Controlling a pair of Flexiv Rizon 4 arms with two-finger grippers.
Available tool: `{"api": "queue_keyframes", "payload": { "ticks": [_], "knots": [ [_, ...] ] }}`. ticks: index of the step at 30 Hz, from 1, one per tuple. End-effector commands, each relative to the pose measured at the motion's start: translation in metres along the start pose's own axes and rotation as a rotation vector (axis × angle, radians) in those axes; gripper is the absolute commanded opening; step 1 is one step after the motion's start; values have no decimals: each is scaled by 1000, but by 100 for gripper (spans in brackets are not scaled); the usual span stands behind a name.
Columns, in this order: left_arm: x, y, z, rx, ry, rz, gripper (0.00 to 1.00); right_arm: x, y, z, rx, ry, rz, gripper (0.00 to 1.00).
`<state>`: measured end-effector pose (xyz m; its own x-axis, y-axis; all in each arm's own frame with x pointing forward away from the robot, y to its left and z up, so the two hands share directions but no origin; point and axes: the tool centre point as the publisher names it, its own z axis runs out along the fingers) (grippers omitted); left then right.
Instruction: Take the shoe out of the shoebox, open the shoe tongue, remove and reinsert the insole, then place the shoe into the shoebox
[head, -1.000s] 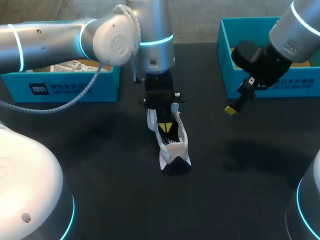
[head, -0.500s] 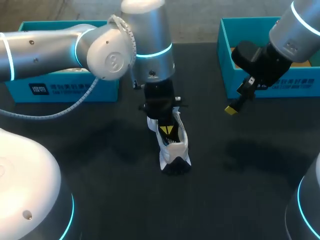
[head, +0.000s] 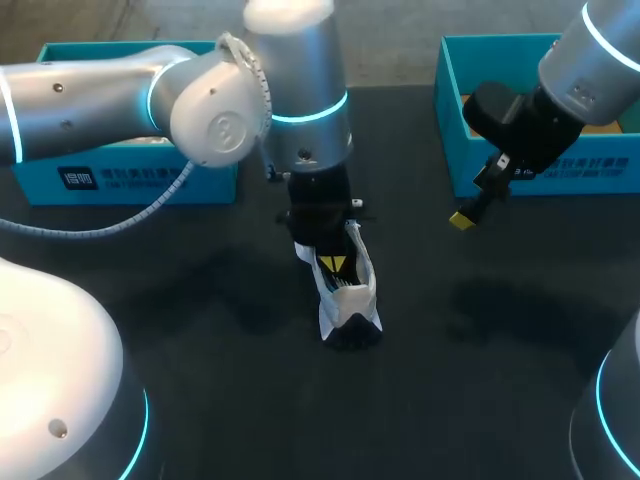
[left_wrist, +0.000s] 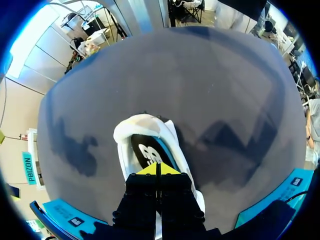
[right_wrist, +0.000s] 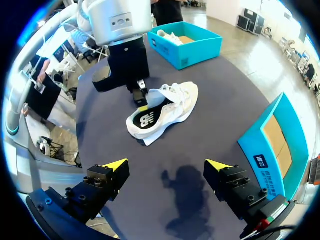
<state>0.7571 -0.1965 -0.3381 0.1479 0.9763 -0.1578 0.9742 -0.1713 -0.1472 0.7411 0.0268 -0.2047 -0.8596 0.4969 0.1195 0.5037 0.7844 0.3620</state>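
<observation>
White shoe (head: 345, 300) at table centre, opening upward, toe toward 12 o'clock; black insole (left_wrist: 150, 152) inside, white logo showing, left gripper (left_wrist: 158, 170) shut above insole; open teal shoebox (head: 455, 130) at 2 o'clock; second shoebox (head: 130, 180), teal, at 10 o'clock

The table (head: 200, 300) is dark, matt and smooth. The shoe (head: 362, 290) is white woven cloth around a smooth black insole (right_wrist: 150, 117). The left shoebox (head: 130, 180) and right shoebox (head: 455, 130) look like matt teal cardboard. The left arm (head: 100, 90) and right arm (head: 600, 60) wear glossy silver shells.
</observation>
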Motion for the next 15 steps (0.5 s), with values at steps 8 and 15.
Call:
{"api": "queue_keyframes", "payload": {
  "ticks": [8,15],
  "knots": [
    [0,7,23,-10,82,-11,0,-1,0,1,2,0,1,100],
    [2,7,35,-10,102,-21,0,-1,0,1,2,0,1,100]
  ]
}}
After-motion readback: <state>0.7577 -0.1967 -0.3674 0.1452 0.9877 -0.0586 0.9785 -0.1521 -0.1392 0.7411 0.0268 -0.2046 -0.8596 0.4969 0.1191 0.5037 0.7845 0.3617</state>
